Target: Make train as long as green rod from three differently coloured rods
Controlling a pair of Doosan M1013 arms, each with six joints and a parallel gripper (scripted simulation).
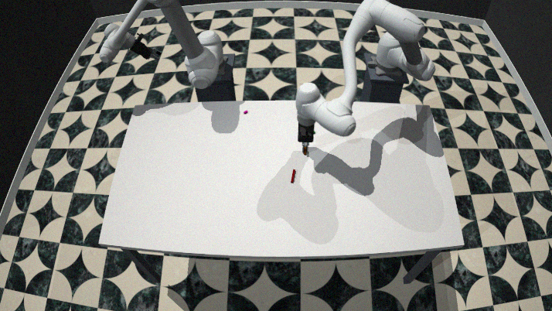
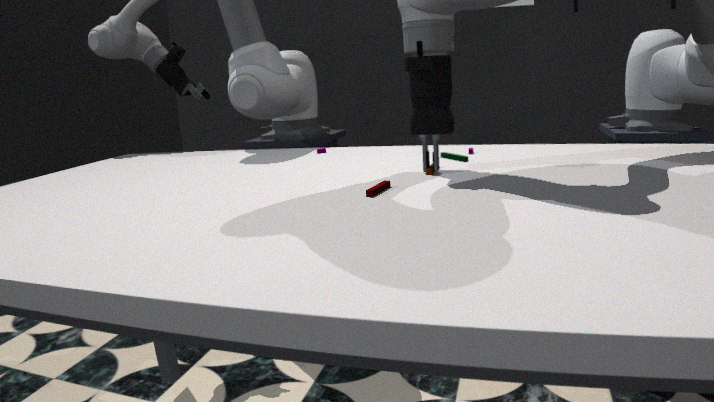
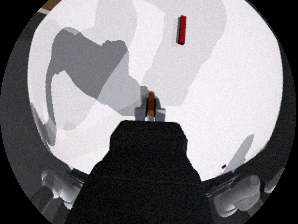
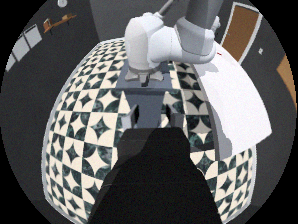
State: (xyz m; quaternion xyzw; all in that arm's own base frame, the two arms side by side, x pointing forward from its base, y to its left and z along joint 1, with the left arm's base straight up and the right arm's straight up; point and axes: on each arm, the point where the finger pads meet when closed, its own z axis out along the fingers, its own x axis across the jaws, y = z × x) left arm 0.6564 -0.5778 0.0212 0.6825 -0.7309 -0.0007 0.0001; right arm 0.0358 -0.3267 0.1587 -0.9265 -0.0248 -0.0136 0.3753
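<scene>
Left pincer point(image 1: 305, 151) point(image 2: 430, 168) point(image 3: 151, 106), holding the orange square-sided rod point(image 1: 305, 149) point(image 2: 430, 171) point(image 3: 151, 101), kept that rod's long axis between its pads, roughly parallel to the separate red rod point(image 1: 293, 176) point(image 2: 378, 189) point(image 3: 182, 30).

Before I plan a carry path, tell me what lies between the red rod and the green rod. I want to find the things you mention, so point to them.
The orange rod point(image 1: 305, 150) point(image 2: 430, 171) point(image 3: 151, 104), held by the left end effector point(image 1: 305, 152) point(image 2: 431, 170) point(image 3: 151, 103), as the exterior view shows.

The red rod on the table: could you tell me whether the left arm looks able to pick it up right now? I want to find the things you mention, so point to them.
Probably not yet: the left gripper point(image 1: 305, 152) point(image 2: 430, 169) point(image 3: 151, 103) is occupied by an orange rod, though nothing visible blocks the red rod point(image 1: 293, 176) point(image 2: 378, 189) point(image 3: 182, 30).
</scene>
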